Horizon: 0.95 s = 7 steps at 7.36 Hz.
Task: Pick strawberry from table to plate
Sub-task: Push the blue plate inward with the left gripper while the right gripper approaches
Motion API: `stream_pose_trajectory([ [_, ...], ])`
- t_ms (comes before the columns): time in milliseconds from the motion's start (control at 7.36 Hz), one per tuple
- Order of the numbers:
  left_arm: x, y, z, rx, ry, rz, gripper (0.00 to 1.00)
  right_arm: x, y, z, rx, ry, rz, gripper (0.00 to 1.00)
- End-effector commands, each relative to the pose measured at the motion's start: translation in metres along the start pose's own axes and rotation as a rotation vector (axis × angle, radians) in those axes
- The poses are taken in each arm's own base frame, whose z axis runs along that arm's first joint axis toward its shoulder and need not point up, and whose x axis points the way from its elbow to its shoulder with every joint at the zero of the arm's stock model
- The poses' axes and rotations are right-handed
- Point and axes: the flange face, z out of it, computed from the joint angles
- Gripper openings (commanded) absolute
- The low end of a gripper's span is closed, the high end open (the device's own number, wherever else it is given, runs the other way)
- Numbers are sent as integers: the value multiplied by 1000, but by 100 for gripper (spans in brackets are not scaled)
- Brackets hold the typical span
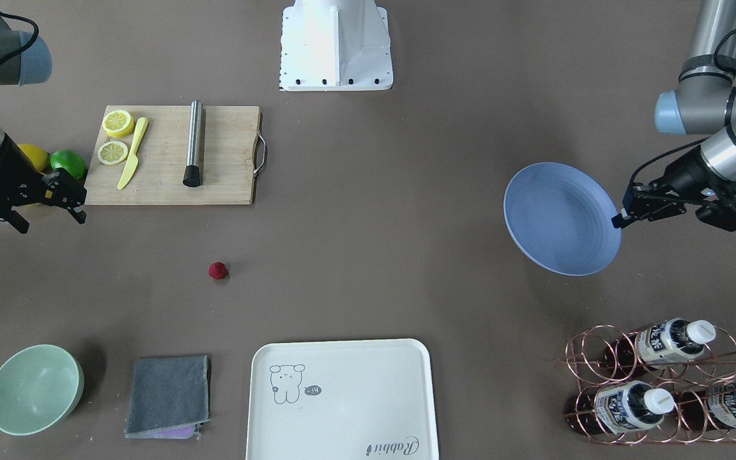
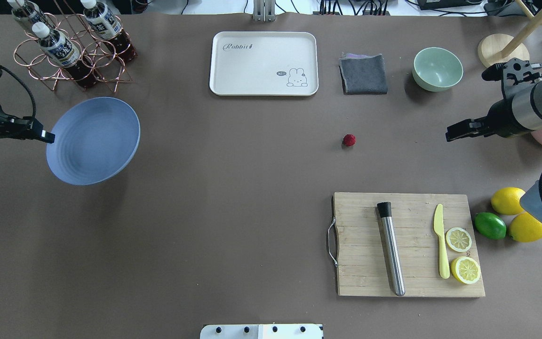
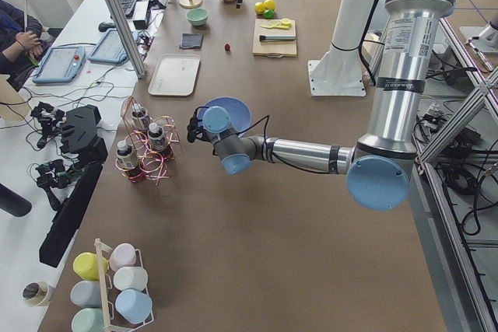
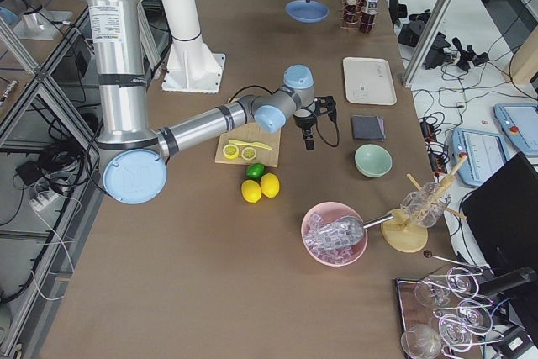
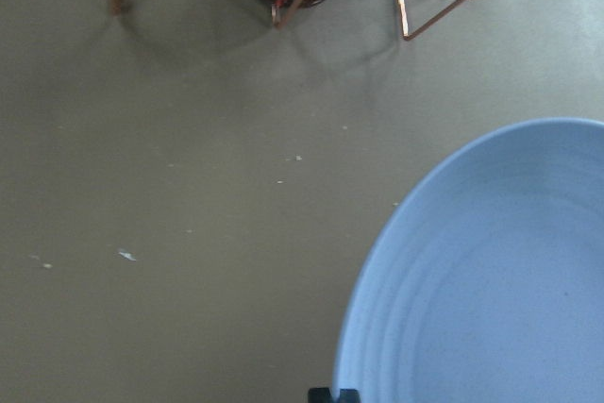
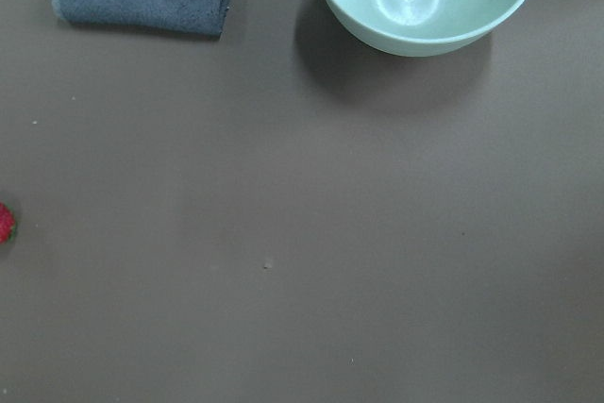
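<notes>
The strawberry, a small dark-red berry, lies alone on the brown table; it also shows as the strawberry in the front view and at the left edge of the right wrist view. My right gripper hovers open and empty well to its right, apart from it. My left gripper is shut on the rim of the blue plate, holding it tilted above the table near the bottle rack. The left wrist view shows the plate and a fingertip on its edge.
A wooden cutting board carries a metal rod, a yellow knife and two lemon slices; two lemons and a lime lie beside it. At the far side stand a cream tray, grey cloth, mint bowl and copper bottle rack.
</notes>
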Motion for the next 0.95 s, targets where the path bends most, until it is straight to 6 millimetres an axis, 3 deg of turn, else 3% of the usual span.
stream_pose_trajectory([
  [0, 113, 21, 76, 7, 38, -59, 0, -2, -1, 0, -3, -2, 2, 99],
  [136, 160, 15, 100, 25, 15, -79, 0, -3, -1, 0, -3, -3, 9, 99],
  [272, 222, 15, 129, 34, -26, -113, 0, -4, 0, 1, -5, -8, 29, 99],
  [407, 259, 35, 157, 29, -41, -98, 0, -6, 1, 1, -7, -9, 28, 99],
  [543, 281, 53, 176, 27, -42, -116, 0, -7, 1, 2, -8, -9, 26, 99],
  [679, 305, 56, 185, 37, -77, -130, 0, -7, 1, 2, -7, -8, 26, 99],
  [815, 310, 61, 191, 40, -92, -128, 0, -7, 2, 3, -9, -9, 25, 99],
])
